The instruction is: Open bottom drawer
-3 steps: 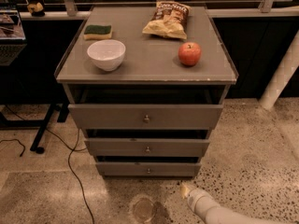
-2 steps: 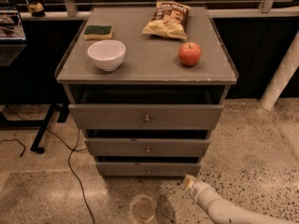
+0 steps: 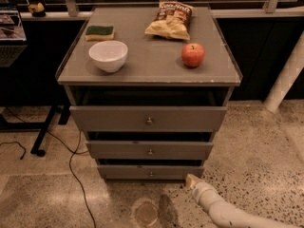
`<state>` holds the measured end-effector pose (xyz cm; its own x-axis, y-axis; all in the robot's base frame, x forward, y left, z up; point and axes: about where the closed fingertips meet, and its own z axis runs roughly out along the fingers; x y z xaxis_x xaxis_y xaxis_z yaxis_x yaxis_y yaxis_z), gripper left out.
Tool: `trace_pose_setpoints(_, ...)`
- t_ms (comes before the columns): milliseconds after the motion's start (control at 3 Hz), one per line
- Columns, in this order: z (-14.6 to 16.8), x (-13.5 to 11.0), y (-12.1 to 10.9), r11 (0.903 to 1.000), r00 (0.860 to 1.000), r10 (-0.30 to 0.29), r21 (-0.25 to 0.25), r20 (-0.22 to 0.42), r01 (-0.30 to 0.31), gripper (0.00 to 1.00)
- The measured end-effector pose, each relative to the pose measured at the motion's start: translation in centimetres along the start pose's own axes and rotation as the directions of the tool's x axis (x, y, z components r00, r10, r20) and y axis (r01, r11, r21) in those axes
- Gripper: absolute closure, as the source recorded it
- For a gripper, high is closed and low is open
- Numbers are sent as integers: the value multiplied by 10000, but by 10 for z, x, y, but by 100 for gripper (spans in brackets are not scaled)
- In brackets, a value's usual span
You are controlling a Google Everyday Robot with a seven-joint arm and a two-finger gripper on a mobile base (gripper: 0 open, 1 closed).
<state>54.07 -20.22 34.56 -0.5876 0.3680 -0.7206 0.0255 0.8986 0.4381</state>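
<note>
Bottom drawer (image 3: 123, 171): lowest and narrowest front of the grey cabinet (image 3: 142, 75), lower centre of frame, just above the floor. Its small knob (image 3: 151, 174) is at the panel's middle. Gripper (image 3: 192, 180): lower right of centre, low over the speckled floor (image 3: 256, 156), tip just beside the drawer's lower right corner, right of the knob and apart from it. Whether the gripper is spread or closed: cannot tell.

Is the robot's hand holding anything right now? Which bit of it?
Nothing, as far as can be seen. The gripper is low by the right end of the bottom drawer, away from its knob.
</note>
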Motion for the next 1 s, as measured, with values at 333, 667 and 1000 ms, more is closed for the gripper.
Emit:
trace_pose_setpoints(333,24,-7,1,9997,9982,-188,-144,570,197,100)
trace_pose_setpoints(667,59,-5,-14,9997,9942,-247,88,1044,239,100)
trace_pose_setpoints(1000,59,-5,-14,9997,9942,-247,88,1044,239,100)
